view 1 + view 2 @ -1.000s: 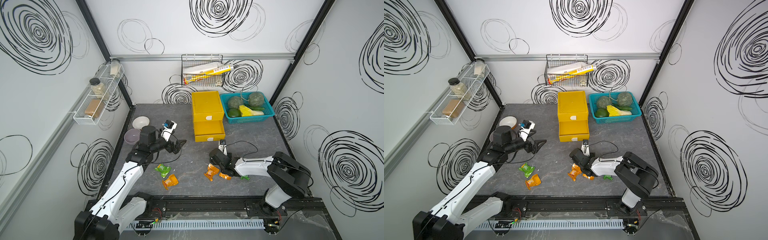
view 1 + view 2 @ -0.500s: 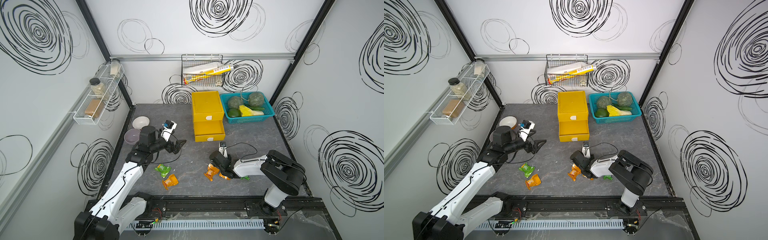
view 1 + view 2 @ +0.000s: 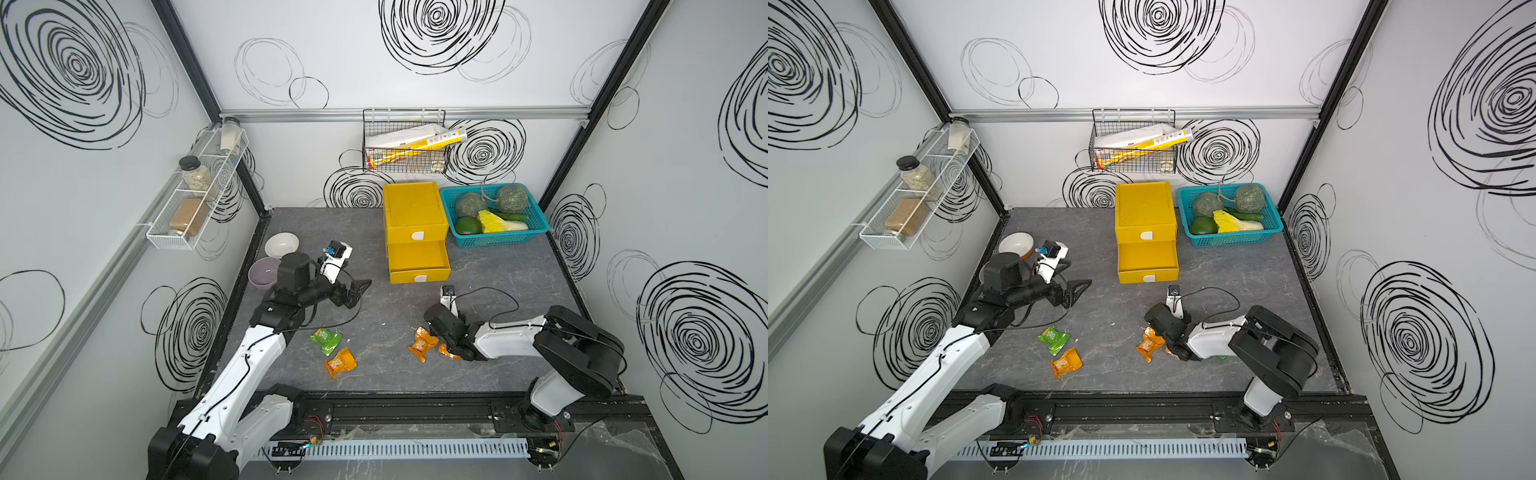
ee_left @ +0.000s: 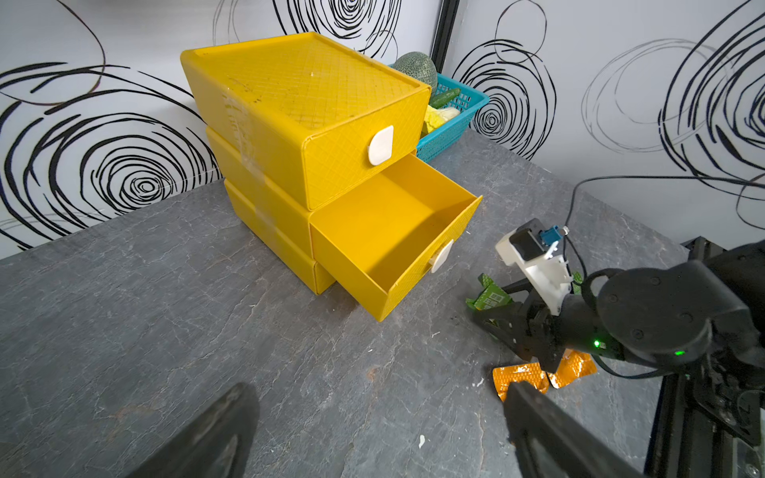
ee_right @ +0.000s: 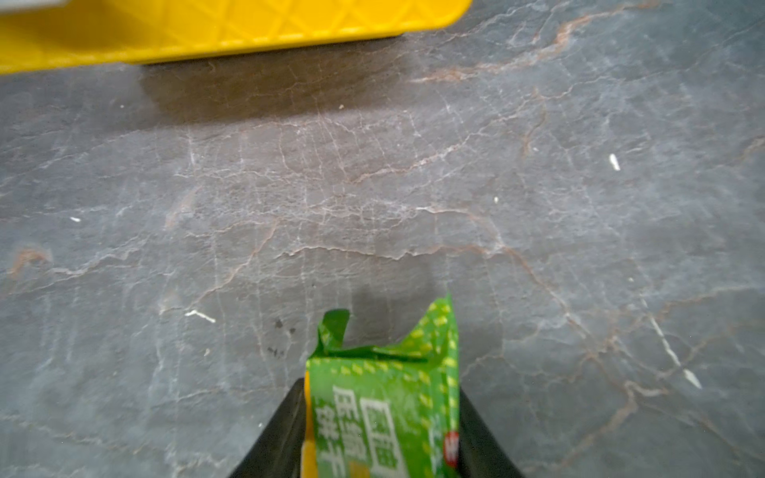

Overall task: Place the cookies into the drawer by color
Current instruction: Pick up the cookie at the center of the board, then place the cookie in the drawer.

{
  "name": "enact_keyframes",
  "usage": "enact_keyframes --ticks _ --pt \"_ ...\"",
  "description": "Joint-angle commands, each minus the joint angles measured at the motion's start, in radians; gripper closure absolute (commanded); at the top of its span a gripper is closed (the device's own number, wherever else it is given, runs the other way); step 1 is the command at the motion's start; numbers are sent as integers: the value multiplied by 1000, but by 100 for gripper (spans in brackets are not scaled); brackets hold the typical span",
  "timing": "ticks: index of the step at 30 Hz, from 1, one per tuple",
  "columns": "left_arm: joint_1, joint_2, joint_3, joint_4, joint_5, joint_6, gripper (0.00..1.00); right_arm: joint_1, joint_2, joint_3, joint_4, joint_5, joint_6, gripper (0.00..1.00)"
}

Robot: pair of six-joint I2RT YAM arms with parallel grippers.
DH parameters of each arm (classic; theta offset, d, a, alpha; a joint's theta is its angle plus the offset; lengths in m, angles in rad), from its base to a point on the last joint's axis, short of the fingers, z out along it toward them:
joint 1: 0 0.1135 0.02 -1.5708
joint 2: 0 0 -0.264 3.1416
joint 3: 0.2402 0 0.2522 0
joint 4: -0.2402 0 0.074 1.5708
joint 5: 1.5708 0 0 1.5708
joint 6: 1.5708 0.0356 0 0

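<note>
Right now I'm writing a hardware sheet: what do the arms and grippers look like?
Both arms have white links and black joints, with black cables looped along them. The left arm and right arm each carry a white camera mount at the wrist, with a blue connector. The left gripper and right gripper have black, tapered fingers. Green lights glow on the right wrist.

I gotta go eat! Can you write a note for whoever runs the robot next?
Left end effector: open, empty, over the table.
Right end effector: shut on a green packet.
Middle drawer: open, empty; top drawer and bottom drawer shut.
Loose: second green packet, third green under the right arm, three orange packets.
Done: nothing seen stored; no black packets in view.
To do: sort them all.
</note>
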Motion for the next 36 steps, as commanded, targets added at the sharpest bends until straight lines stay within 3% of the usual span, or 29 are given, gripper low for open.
enact_keyframes --ticks 1,20,30,36 --pt "11 -15 -2 45 18 6 1 7 -52 -15 -34 13 -12 69" --pt "22 -9 3 45 20 7 1 7 -401 -135 -242 95 29 70" --pt "36 -12 -3 45 29 7 1 7 -629 -119 -345 119 -39 73" --pt "38 -13 2 45 21 7 1 7 -658 -36 -357 138 -143 73"
